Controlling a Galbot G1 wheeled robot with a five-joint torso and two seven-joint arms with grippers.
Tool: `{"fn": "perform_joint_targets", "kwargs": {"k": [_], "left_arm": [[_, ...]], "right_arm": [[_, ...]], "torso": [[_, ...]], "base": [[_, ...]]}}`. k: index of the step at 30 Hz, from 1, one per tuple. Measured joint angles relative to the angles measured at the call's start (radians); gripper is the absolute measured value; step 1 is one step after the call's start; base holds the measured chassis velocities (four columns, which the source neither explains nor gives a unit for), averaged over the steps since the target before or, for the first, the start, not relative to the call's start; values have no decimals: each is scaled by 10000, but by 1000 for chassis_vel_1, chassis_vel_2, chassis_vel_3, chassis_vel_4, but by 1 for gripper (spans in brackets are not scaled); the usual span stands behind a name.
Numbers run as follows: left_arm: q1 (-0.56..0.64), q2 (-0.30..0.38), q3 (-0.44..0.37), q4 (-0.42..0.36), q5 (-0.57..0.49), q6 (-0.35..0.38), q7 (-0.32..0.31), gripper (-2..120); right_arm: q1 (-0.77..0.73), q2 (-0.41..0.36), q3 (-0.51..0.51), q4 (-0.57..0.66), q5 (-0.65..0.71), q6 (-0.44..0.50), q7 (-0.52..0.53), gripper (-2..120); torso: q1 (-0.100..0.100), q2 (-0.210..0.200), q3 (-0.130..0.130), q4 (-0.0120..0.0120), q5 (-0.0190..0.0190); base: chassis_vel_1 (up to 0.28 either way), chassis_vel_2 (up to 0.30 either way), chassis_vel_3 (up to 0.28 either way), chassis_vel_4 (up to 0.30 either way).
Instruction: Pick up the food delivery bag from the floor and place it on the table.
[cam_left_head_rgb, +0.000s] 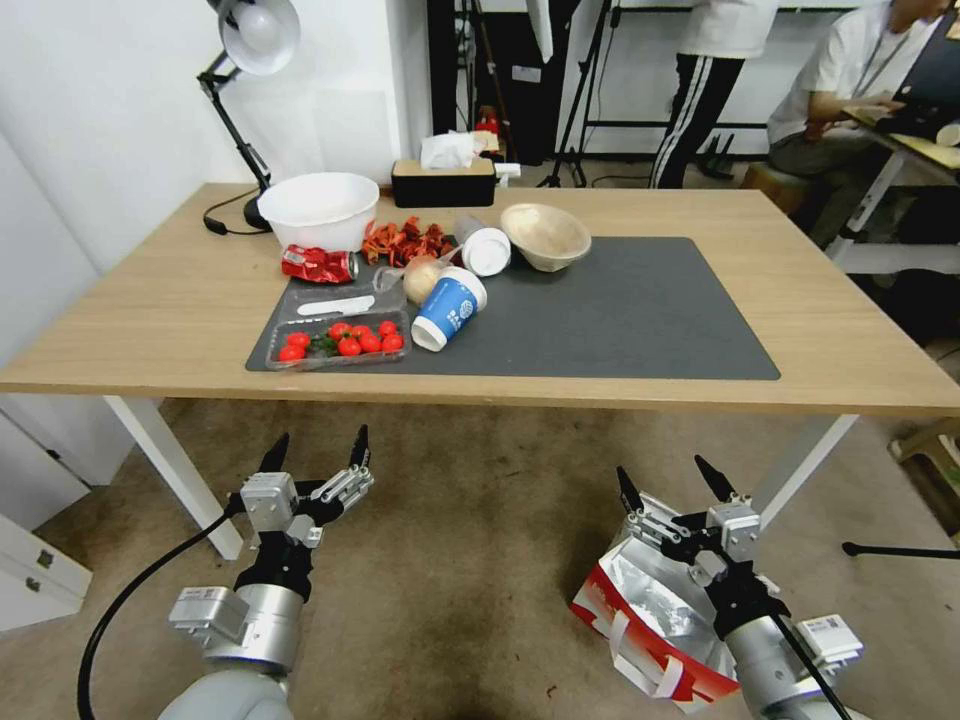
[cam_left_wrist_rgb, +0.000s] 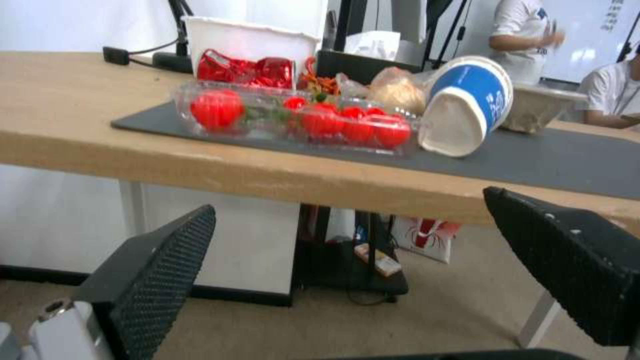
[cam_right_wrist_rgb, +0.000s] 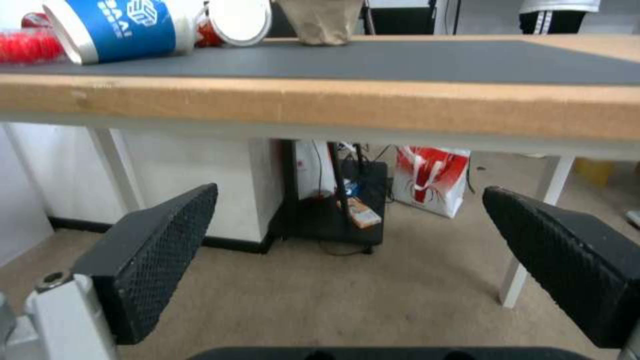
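**Both claws wide, bag on the floor**

My left claw (cam_left_head_rgb: 317, 450) hangs over the floor (cam_left_head_rgb: 470, 520) in front of the counter (cam_left_head_rgb: 140, 300), fingers spread apart and holding nothing. My right claw (cam_left_head_rgb: 672, 478) is spread the same way, also empty, poised just above the bag (cam_left_head_rgb: 640, 600). The bag sits on the floor at my right, near the counter's right front leg, its mouth gaping so the silver lining shows; the red side and white straps face me, and my right arm crosses over it.

On the counter lies a grey mat (cam_left_head_rgb: 620, 310). At the mat's left end are a clear tray (cam_left_head_rgb: 340, 345) of tomatoes and a blue cup (cam_left_head_rgb: 448, 310) tipped on its side beside it. Behind those are a white bowl (cam_left_head_rgb: 320, 210), a brown bowl (cam_left_head_rgb: 545, 235) and a tissue box (cam_left_head_rgb: 443, 182); a lamp (cam_left_head_rgb: 250, 60) stands at the back left corner.

From my right wrist, the counter's edge sits above my spread fingers (cam_right_wrist_rgb: 153, 255), and another red-and-white bag (cam_right_wrist_rgb: 430, 180) stands on the floor beyond the counter.
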Motion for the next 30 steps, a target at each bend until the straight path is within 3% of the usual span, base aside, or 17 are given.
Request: {"fn": "perform_joint_targets", "kwargs": {"k": [30], "left_arm": [[-2, 101, -23, 310, 66, -327, 135, 100]], "right_arm": [[130, 14, -40, -457, -53, 80, -81, 100]], "torso": [[-555, -1340, -783, 1, -1]], "base": [[0, 0, 0, 0]]}}
